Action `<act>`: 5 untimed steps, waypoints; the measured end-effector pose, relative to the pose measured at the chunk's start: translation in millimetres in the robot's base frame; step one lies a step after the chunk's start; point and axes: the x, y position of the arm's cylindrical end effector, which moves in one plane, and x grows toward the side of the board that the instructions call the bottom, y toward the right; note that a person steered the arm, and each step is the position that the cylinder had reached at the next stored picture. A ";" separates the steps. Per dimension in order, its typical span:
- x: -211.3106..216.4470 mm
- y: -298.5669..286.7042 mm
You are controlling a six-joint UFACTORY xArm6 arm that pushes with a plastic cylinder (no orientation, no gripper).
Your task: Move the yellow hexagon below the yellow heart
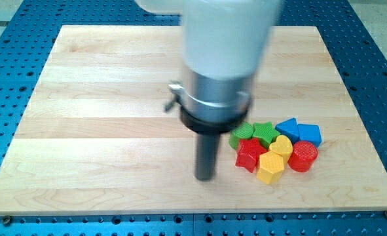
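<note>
The wooden desk carries one block cluster to the view's right of my tip. No claw is fitted; its state does not apply. The yellow hexagon lies nearby, touching the yellow heart above it.

You have eight blocks clustered at the lower right of the frame: two yellow, a hexagon and a heart; two red; two green; and two blue.
</note>
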 end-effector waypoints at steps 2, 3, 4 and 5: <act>-83.6 -0.9; -92.5 36.3; -76.2 50.2; -56.7 50.2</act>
